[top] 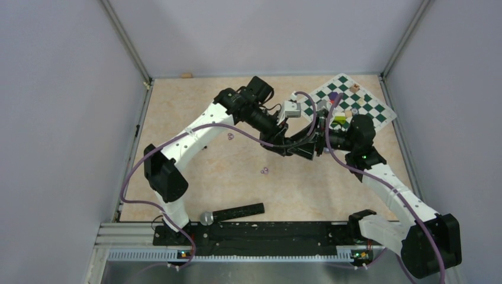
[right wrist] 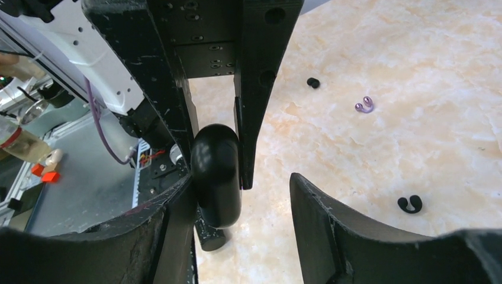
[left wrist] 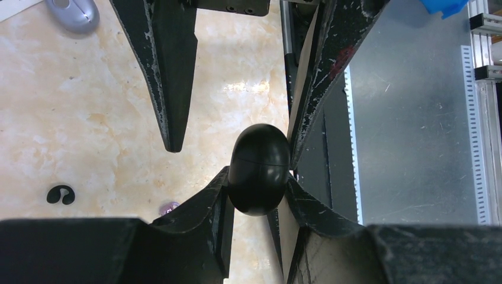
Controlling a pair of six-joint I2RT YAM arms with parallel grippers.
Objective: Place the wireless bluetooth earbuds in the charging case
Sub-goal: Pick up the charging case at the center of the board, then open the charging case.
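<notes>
Find black case [left wrist: 259,155] clenched between the fingers of left pincer [left wrist: 258,179]; lid closed, seam line running across the shell. Held above tabletop [right wrist: 414,53], between the two arms.

Find right pincer [right wrist: 241,177] released: one finger [right wrist: 151,228] lying against the case, the other standing well apart from it. From the left wrist, see the same two fingers flank the case, one touching its side, one clear of it.

Count four earbuds, all outside the case and lying on the tabletop:
- lilac bud [top: 265,171], left of the case and a little toward the arm bases
- second lilac bud [top: 229,136], further left of the case
- black bud [right wrist: 409,204], well apart from the case, right of it in the right wrist view
- second black bud [right wrist: 313,83], beyond the case in the same view

Note also chessboard [top: 367,109] right of the case, toward the far corner, and microphone [top: 234,213] between the case and the arm bases.
</notes>
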